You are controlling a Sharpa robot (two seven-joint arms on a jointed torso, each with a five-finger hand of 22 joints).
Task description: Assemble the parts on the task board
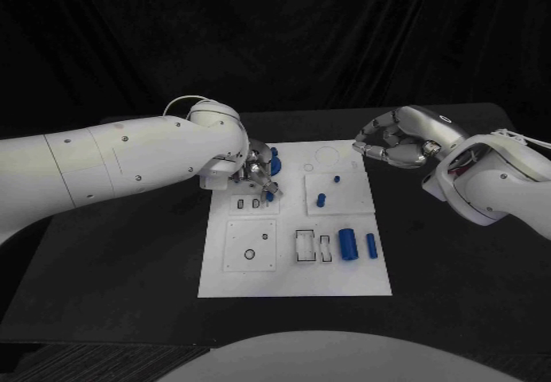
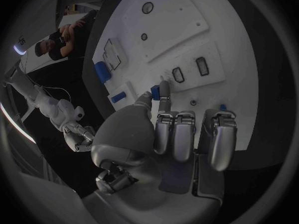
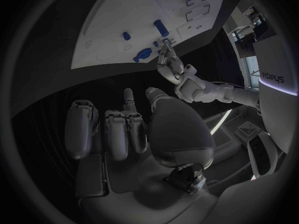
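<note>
The left hand [image 1: 255, 169] pinches a small blue part [image 1: 271, 194] over the task board [image 1: 295, 282], near its far-left edge. The right hand [image 1: 396, 143] is curled up and holds nothing, just past the board's far-right corner. A long blue part [image 1: 347, 244] lies pointing front to back, near the board's right edge.

White arms [image 1: 115, 163], small dark screws; silver hands [image 1: 396, 143]; white cable at wrist.

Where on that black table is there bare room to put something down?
The black table is bare beside the white task board on both sides and along its near edge. It is crowded at the board's far end, where the left hand works over blue parts and the right hand hovers.
</note>
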